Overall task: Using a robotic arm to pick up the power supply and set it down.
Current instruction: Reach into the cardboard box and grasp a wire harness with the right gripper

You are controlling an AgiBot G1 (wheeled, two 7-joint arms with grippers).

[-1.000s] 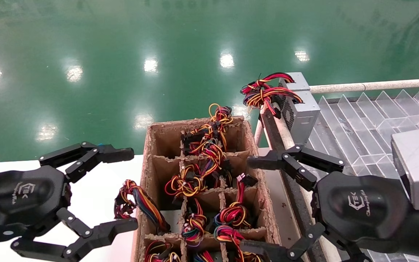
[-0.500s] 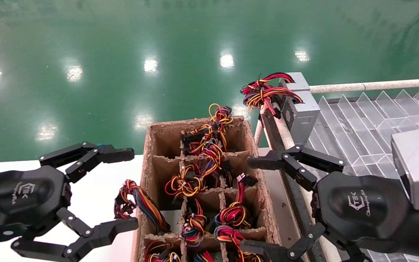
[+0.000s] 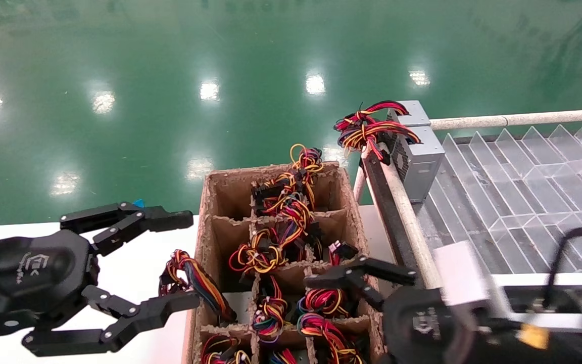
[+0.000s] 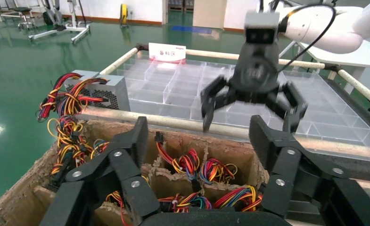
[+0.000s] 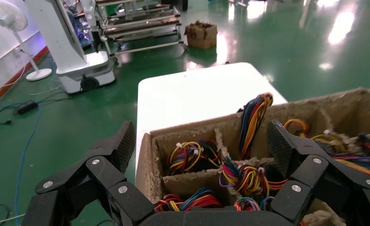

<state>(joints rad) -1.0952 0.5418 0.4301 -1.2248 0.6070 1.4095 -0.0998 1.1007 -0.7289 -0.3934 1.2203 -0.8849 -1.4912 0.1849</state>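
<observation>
A silver-grey power supply point(image 3: 419, 153) stands at the far left corner of the clear tray, its red, yellow and black wire bundle point(image 3: 368, 127) hanging over the rail. The left wrist view shows this power supply point(image 4: 108, 89) beyond the box. More wire bundles point(image 3: 265, 247) fill the compartments of a cardboard box point(image 3: 203, 242). My right gripper point(image 3: 334, 323) hovers open over the box's near right compartments; only its upper finger point(image 3: 356, 272) shows in the head view. My left gripper point(image 3: 192, 260) is open beside the box's left wall, holding nothing.
A clear divided tray point(image 3: 523, 172) lies to the right behind a pale rail point(image 3: 406, 212). The box stands on a white table point(image 3: 129, 253), with green floor beyond. A white mobile base point(image 5: 79, 66) stands far off in the right wrist view.
My right gripper has dropped and swung left, from over the rail to over the box's right compartments. The left gripper has narrowed slightly and barely shifted.
</observation>
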